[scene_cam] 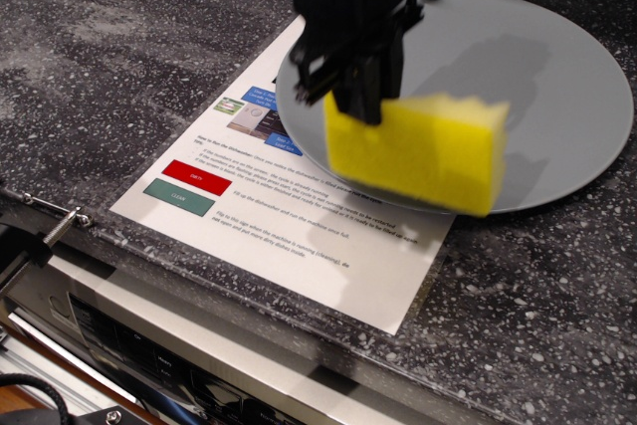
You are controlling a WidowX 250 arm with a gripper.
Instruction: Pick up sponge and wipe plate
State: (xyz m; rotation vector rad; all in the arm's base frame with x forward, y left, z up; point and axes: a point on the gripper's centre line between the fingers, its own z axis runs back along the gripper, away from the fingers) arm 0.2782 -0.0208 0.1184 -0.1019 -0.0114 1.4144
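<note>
One yellow sponge [423, 153], blurred, hangs clamped at its left end in my gripper [355, 106], over the near rim of the grey plate [557, 77], with the printed sheet [299, 236] beside that plate.

- You see the sponge [423, 151] as soft yellow foam, matt and slightly blurred;
- your plate [557, 77] looks smooth, matt grey;
- the counter [119, 57] is speckled dark stone;
- the printed sheet [299, 236] is white paper;
- your gripper [360, 97] looks black, matt plastic.
</note>
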